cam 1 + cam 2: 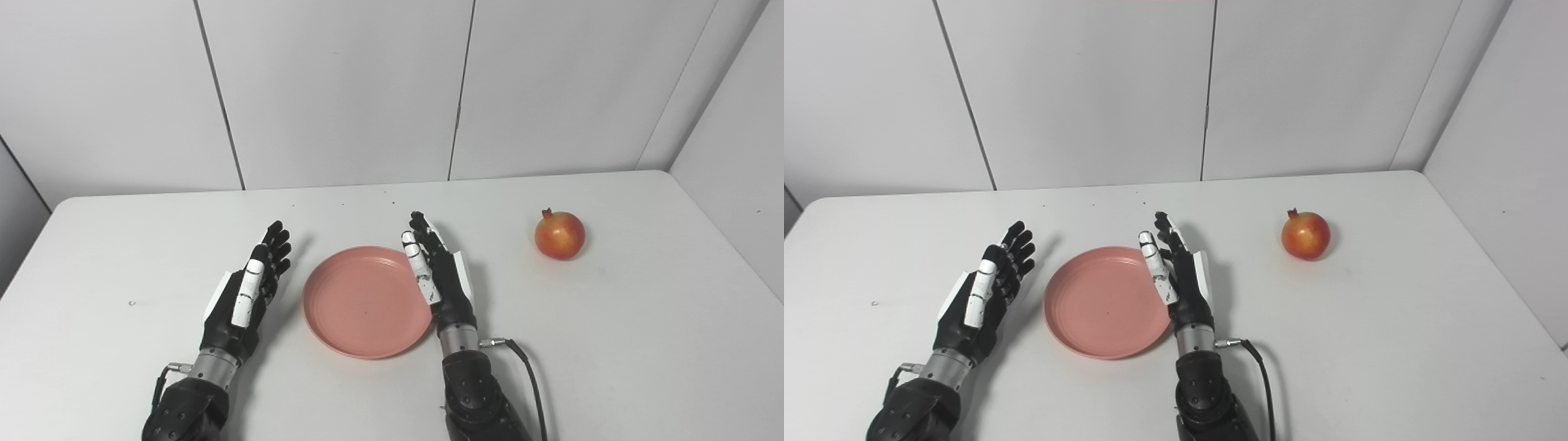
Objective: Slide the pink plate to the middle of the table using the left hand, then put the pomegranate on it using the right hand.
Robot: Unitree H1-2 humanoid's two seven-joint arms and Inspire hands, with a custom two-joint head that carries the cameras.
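Right robot hand (442, 275) beside pink plate (361, 306) (pomegranate (559, 235) well apart).

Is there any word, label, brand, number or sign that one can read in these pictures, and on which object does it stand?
There are none. No readable text shows in either view.
The pink plate is plain, without print.
The pomegranate has no sticker that I can see.
The left hand and right hand show white and black parts, but no legible marking.
The table and the wall panels bear no writing.
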